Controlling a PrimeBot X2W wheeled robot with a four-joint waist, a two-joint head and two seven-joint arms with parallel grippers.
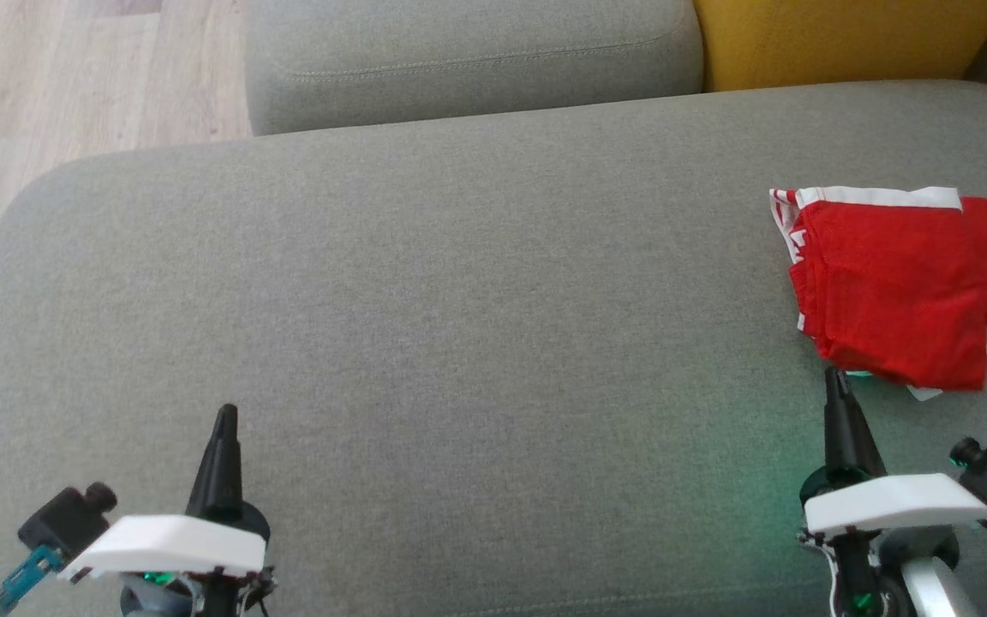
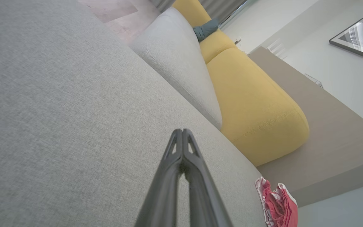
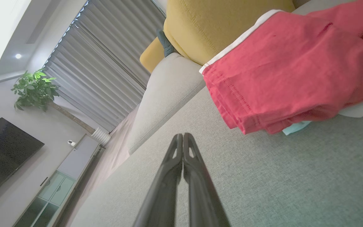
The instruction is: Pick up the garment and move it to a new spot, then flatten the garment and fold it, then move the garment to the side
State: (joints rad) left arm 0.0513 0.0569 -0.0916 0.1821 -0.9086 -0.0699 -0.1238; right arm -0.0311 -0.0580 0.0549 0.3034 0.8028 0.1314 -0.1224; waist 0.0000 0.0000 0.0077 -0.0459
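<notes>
Wide grey seat takes most of the head view, flat and bare across its middle and left.

Behind it, a grey cushion at centre-left. A yellow cushion sits just beside that, to the right. Pale wood floor off the far left corner.

Right wrist view, background: grey pleated curtain, dark TV on the wall, leafy plant above it.

Garment: red, white band along its far edge, folded into a rough rectangle. Lies on the seat at the right edge, partly cut by the frame. Second red flap juts out to the right. Nothing holds it.

Left gripper: low left, over bare seat, well apart from the garment. Fingers pressed together to a point, nothing between them. Its wrist view confirms the tips meet.

Right gripper: low right, tip just short of the garment's near left corner. Right wrist view shows seat fabric between tip and cloth, so not touching. Fingers closed flat on each other, gripping nothing.

White scrap peeks from under the garment's near edge; cannot tell what it is.
</notes>
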